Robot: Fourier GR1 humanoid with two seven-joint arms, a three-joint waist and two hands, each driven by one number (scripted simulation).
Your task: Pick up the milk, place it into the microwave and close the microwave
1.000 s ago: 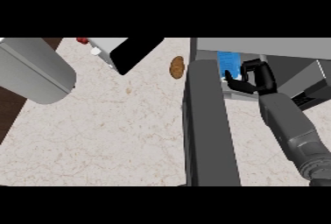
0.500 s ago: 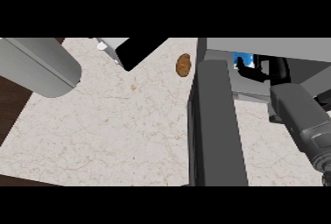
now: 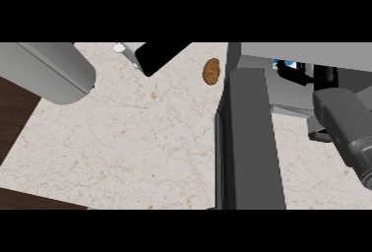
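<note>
Head view: the pale marble counter (image 3: 123, 147) fills most of the frame, with dark wood floor (image 3: 13, 106) past its left edge. Along the counter's right side stands the grey microwave (image 3: 312, 51), its top reaching to the far right corner. Its dark grey door (image 3: 247, 147) hangs open and shows edge-on, as a long slab from the microwave's front down to the near edge. A thick grey rounded object stands at the far left corner. The right forearm (image 3: 347, 130) comes in from the right edge and points into the microwave's opening. The black right hand (image 3: 303, 76) is inside that opening, mostly under the microwave's top, so I cannot tell whether its fingers are spread or curled. A black wedge (image 3: 158, 55) with a thin grey strip sits at the far edge. A brown oval (image 3: 211, 71) lies just left of the door. Of the milk (image 3: 280, 63), only a blue sliver shows, inside the microwave just beside the right hand.
</note>
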